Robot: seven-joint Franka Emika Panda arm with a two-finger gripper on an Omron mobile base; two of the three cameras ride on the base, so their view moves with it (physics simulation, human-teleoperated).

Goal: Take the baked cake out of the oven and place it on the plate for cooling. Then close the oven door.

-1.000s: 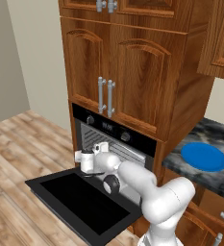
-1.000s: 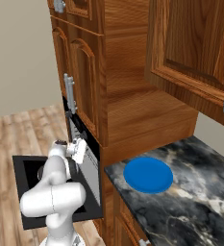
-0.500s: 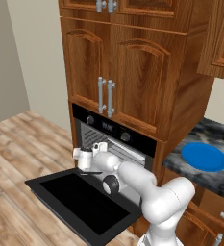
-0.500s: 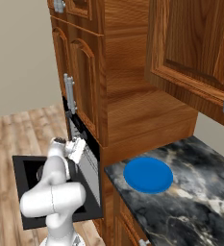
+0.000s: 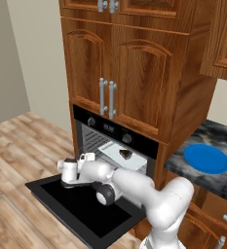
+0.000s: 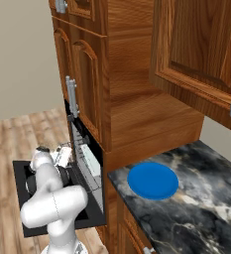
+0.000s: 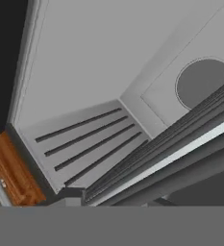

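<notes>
The oven [image 5: 116, 130] stands open, its oven door [image 5: 78, 214] lying flat in front of it. Inside, the baked cake [image 5: 125, 154], a small dark wedge, rests on a pale tray [image 5: 111, 148] on the wire rack. My gripper [image 5: 87, 157] hovers over the door at the left front of the oven mouth, well short of the cake and gripping the front edge of the rack; the gap between its fingers is too small to judge. From the right I see the gripper [image 6: 62, 152] at the oven front. The blue plate [image 5: 206, 158] [image 6: 152, 180] lies bare on the dark counter.
The hand view looks into the grey oven cavity, with side rails [image 7: 89, 139], a round fan [image 7: 202, 82] and the rack's front edge. Wooden cabinets [image 5: 129, 63] rise above the oven. The marbled counter [image 6: 196, 213] runs to the right. Wood floor [image 5: 17, 146] lies to the left.
My hand has shifted a little to the left over the open door. The rack with the tray and cake has been pulled forward; door and plate lie as before.
</notes>
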